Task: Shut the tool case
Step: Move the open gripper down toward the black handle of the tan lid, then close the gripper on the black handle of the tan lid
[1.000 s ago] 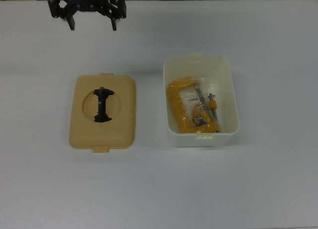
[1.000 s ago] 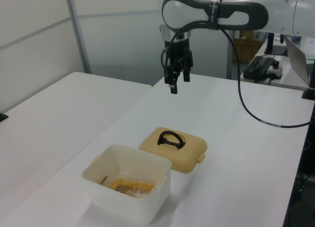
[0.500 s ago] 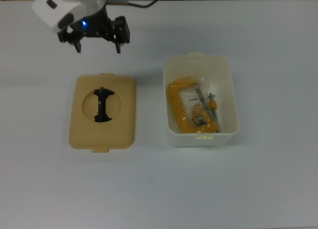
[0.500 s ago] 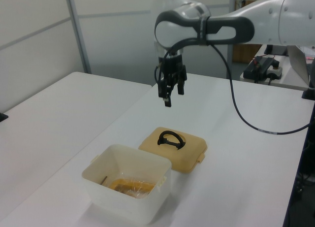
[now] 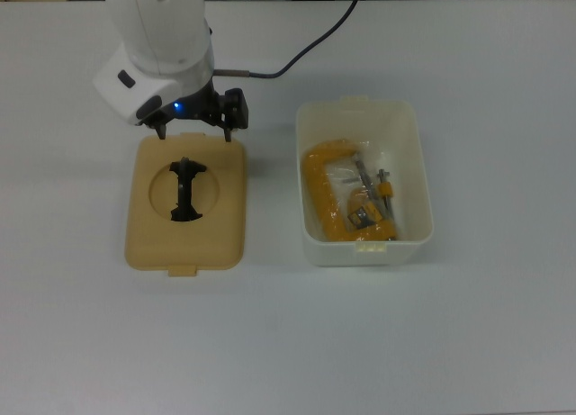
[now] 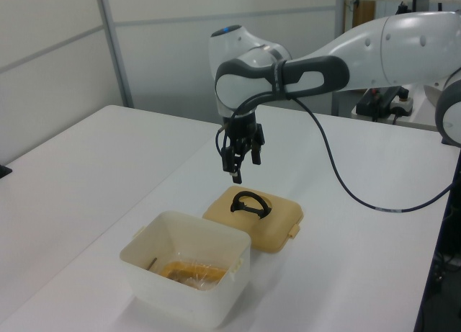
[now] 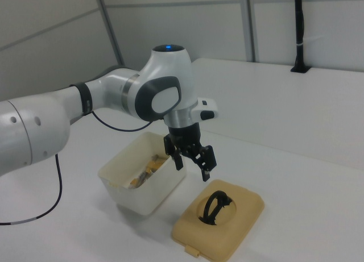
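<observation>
Top view: the tub [image 5: 364, 183] sits on the table [image 5: 288, 343] at the top view's right, open, with a yellow clamp [image 5: 346, 194] inside. The lid [image 5: 186, 202] lies flat a small gap away from it at the top view's left, black handle [image 5: 184, 189] upward in its round recess. The gripper [image 5: 193, 131] hangs above the lid's far edge, fingers spread wide and empty.

Left view: the gripper [image 6: 238, 161] points downward, clear of the lid [image 6: 253, 217], above and behind the handle [image 6: 248, 202]. The tub [image 6: 186, 266] stands nearer the camera, just beside the lid.

Right view: the gripper [image 7: 193, 162] hovers between tub [image 7: 143, 173] and lid [image 7: 222, 219], above both, touching neither. The fingers [image 7: 207, 166] stand apart with nothing between them.
</observation>
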You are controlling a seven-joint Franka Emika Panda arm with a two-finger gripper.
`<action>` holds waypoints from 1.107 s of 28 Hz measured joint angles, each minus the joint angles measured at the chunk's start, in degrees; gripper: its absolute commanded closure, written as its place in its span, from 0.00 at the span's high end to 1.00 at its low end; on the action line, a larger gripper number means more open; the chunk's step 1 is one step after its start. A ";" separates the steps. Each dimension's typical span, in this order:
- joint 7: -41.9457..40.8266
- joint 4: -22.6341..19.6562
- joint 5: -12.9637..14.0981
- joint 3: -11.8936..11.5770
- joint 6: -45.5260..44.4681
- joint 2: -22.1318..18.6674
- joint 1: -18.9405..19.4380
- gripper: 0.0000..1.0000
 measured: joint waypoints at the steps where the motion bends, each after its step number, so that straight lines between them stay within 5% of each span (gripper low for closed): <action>1: 0.01 -0.22 0.00 0.00 0.51 0.25 0.00 1.00; 24: 0.05 -4.36 -0.39 -0.22 11.26 5.30 -0.26 1.00; 27: 0.05 -5.05 -0.61 -0.22 12.49 5.67 -0.33 0.95; 31: 0.05 -5.60 -1.11 -0.22 13.33 6.19 -0.35 0.73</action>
